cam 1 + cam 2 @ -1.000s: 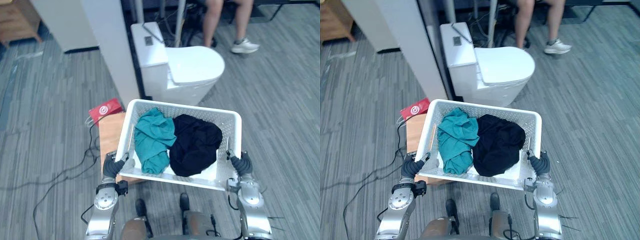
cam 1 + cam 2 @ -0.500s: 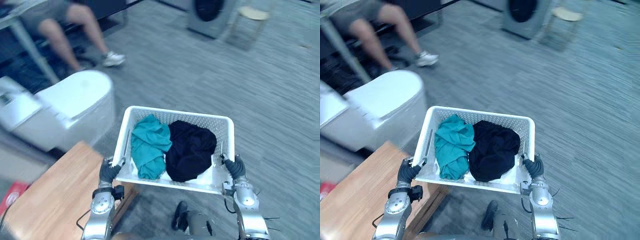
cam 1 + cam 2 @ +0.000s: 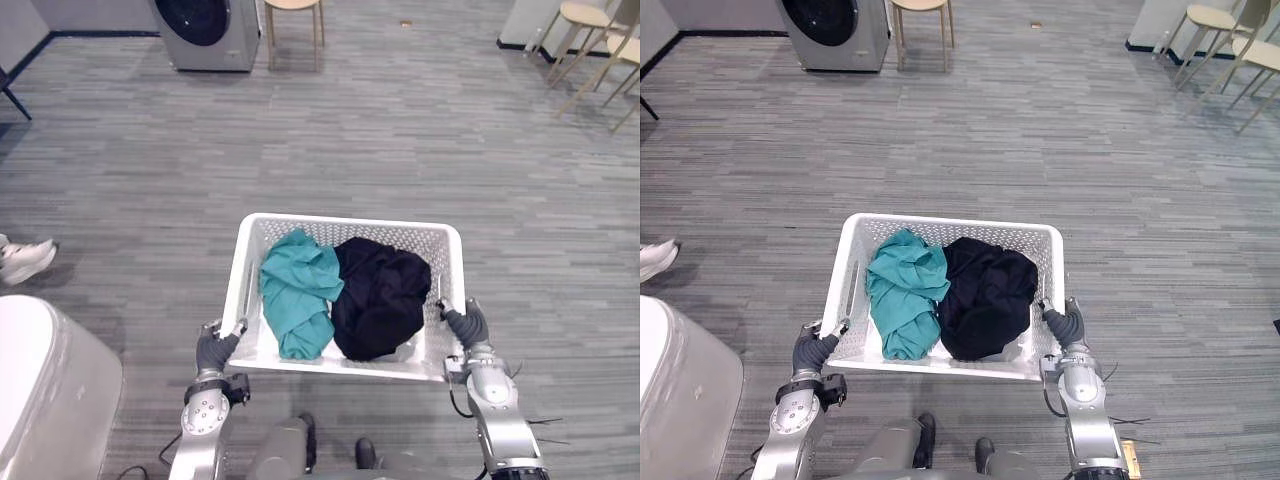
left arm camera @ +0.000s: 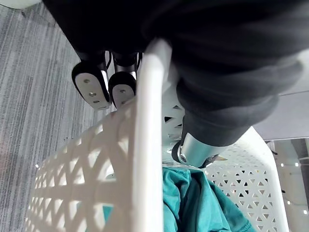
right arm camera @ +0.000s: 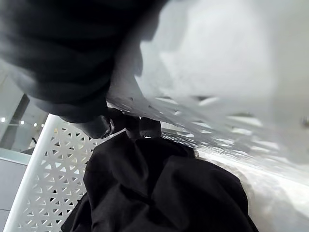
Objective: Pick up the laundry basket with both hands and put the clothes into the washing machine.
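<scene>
Left robot hand (image 3: 215, 350) and right robot hand (image 3: 467, 325) are each curled over a side rim of the white perforated plastic laundry basket (image 3: 345, 219) at 6 o'clock, holding a teal garment (image 3: 298, 290) and a black garment (image 3: 380, 295), so I'd guess one rim slipping en route to the grey front-loading washing machine (image 3: 205, 25) at 11 o'clock dumps everything.

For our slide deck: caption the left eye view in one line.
Left hand and right hand grip white perforated plastic laundry basket holding teal garment and black garment.
</scene>
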`<state>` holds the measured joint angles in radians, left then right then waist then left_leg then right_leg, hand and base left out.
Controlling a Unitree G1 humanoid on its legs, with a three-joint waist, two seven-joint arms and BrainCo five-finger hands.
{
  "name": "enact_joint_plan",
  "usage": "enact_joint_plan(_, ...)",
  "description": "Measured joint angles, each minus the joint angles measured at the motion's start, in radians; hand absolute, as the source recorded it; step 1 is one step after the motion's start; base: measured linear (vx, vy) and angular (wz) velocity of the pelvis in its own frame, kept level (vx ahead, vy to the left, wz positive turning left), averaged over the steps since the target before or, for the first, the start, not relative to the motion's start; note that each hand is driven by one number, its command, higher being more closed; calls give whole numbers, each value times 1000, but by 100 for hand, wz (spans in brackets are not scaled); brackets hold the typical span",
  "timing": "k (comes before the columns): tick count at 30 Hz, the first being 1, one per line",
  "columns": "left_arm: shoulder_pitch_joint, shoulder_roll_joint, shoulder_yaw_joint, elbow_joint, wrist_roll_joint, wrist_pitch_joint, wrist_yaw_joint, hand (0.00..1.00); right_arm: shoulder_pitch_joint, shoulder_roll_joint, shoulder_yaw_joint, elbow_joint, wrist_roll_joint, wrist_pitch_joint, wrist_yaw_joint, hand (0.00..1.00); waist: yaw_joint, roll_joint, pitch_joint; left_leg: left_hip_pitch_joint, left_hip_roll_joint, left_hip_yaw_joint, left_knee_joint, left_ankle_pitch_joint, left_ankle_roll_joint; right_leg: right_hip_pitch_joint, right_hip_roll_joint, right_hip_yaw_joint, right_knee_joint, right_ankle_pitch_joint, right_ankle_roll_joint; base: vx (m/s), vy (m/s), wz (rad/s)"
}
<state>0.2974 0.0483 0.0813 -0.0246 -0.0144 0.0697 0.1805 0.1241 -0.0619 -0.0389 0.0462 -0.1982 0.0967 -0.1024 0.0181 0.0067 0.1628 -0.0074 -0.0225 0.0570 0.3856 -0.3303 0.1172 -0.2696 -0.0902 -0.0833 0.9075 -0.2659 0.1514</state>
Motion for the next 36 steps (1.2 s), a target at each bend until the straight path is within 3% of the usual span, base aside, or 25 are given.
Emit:
enact_joint_plan(3,-10,8,0,-14,0,1,0,100,-13,0,-8,0,1,-1,6,100,-5,19,5,82,28,-25,-83,-32,-3,-136,-29,-120,-226,-8,-82,496,-35,11)
enact_joint_plan(5,-19,14,-10,-13,0,8,0,100,-15,-3,-22,0,3,-1,10,100,-11,29,14,160,54,-34,-163,-41,-24,-164,-9,-131,-558,131,-78,548,-97,19)
enact_joint_plan(6,-23,20,-15,-13,1,8,0,100,-16,-4,-21,0,3,0,9,100,-25,14,14,219,49,-38,-215,-43,-49,-176,-16,-128,-742,227,-49,636,-161,40)
enact_joint_plan(7,-29,20,-16,-8,2,8,0,100,-15,-8,-23,0,3,0,9,100,-41,1,19,283,47,-53,-234,-65,-89,-192,-29,-118,-802,261,-62,659,-191,41)
enact_joint_plan(8,-31,16,-16,-3,4,8,0,100,-13,-11,-22,1,3,0,10,100,-47,3,21,314,55,-61,-232,-77,-111,-193,-24,-101,-786,323,-96,727,-231,35)
enact_joint_plan(9,-35,1,-22,14,5,9,0,100,-12,-26,-23,9,2,1,10,100,-57,41,9,340,97,-73,-193,-81,-119,-199,-1,-93,-699,443,-134,619,-185,18)
enact_joint_plan(10,-36,-8,-24,15,6,9,0,100,-11,-30,-28,9,2,2,10,100,-57,56,0,326,117,-78,-142,-74,-132,-211,11,-97,-648,454,-144,928,-286,12)
enact_joint_plan(11,-48,-15,-33,21,6,9,0,100,-13,-37,-44,9,3,2,12,100,-58,79,1,278,150,-80,19,-31,-204,-215,31,-125,-549,413,-172,756,-255,8)
enact_joint_plan(12,-59,-28,-36,30,6,9,0,100,-14,-50,-42,8,5,2,10,100,-57,96,5,181,190,-75,258,113,-262,-177,58,-143,-506,337,-194,908,-346,2)
enact_joint_plan(13,-62,-28,-36,40,6,9,0,100,-14,-56,-40,8,7,3,10,100,-52,102,11,133,213,-64,380,235,-268,-137,74,-145,-515,313,-201,745,-285,-5)
enact_joint_plan(14,-62,-37,-41,57,5,9,0,100,-17,-67,-39,7,16,7,6,100,-39,122,21,26,270,-34,627,346,-263,-30,114,-150,-569,282,-208,851,-285,-26)
enact_joint_plan(15,-59,-37,-49,58,3,8,0,100,-17,-72,-40,7,30,10,-8,100,-17,122,30,-79,302,7,818,266,-199,85,146,-136,-646,271,-222,667,-175,-30)
enact_joint_plan(17,-57,-31,-49,55,-9,3,0,100,-19,-71,-37,0,39,9,-12,100,8,98,40,-198,281,75,839,154,-153,238,144,-105,-765,263,-217,655,-85,-28)
enact_joint_plan(20,-48,-32,-43,30,-24,-11,-2,100,-52,-89,-28,-21,40,8,-11,100,30,88,50,-363,200,142,449,77,-143,376,109,-64,-874,217,-188,626,53,-23)
enact_joint_plan(21,-46,-37,-40,27,-24,-12,-3,100,-68,-104,-20,-11,40,8,-11,100,33,93,53,-383,156,134,180,119,-193,425,87,-57,-893,186,-160,607,144,-13)
enact_joint_plan(23,-31,-45,-40,12,-23,-11,-4,100,-90,-117,-13,16,40,8,-11,100,53,104,55,-405,161,129,-39,235,-238,481,80,-35,-913,145,-140,635,219,-28)
enact_joint_plan(24,-32,-46,-39,1,-21,-8,-4,100,-101,-122,-7,35,40,8,-14,100,63,113,53,-405,157,148,4,334,-198,523,68,-17,-923,116,-123,836,325,-18)
enact_joint_plan(25,-39,-44,-31,-6,-21,-7,-4,100,-120,-124,1,56,40,9,-24,100,55,92,57,-416,126,148,81,270,-76,561,35,-22,-925,103,-102,733,302,2)
enact_joint_plan(26,-40,-45,-28,-8,-21,-6,-4,100,-127,-125,1,63,40,9,-24,100,53,88,56,-419,121,153,119,250,-1,572,22,-22,-921,113,-86,763,324,21)
enact_joint_plan(27,-40,-42,-27,-7,-17,0,-4,100,-127,-120,4,69,40,9,-24,100,58,70,53,-409,104,171,146,208,27,570,-3,-17,-878,113,-71,720,304,-2)
enact_joint_plan(29,-33,-26,-32,-6,-14,3,-4,100,-126,-105,-3,73,38,6,-23,100,72,32,48,-351,58,198,136,122,35,432,-63,17,-529,82,34,661,272,-1)
enact_joint_plan(30,-39,-15,-33,-2,-13,11,-4,100,-123,-96,-5,88,33,7,-21,100,60,17,55,-295,29,188,131,78,29,332,-86,60,-249,126,127,489,189,20)
enact_joint_plan(32,-30,20,-42,8,-11,30,-4,100,-97,-62,-5,106,26,10,-17,100,46,-2,56,-150,-18,180,56,41,25,205,-116,61,82,108,101,770,211,19)
enact_joint_plan(33,-20,39,-53,8,-11,33,-4,100,-71,-60,-2,104,25,10,-10,100,35,7,52,-45,-28,163,-32,39,25,138,-118,10,131,64,19,759,177,19)
enact_joint_plan(36,-42,81,-85,14,-11,31,-5,100,-48,-52,-19,74,25,6,-7,100,-14,25,41,112,-28,93,-172,36,15,-59,-85,-129,-80,-10,-89,622,72,51)
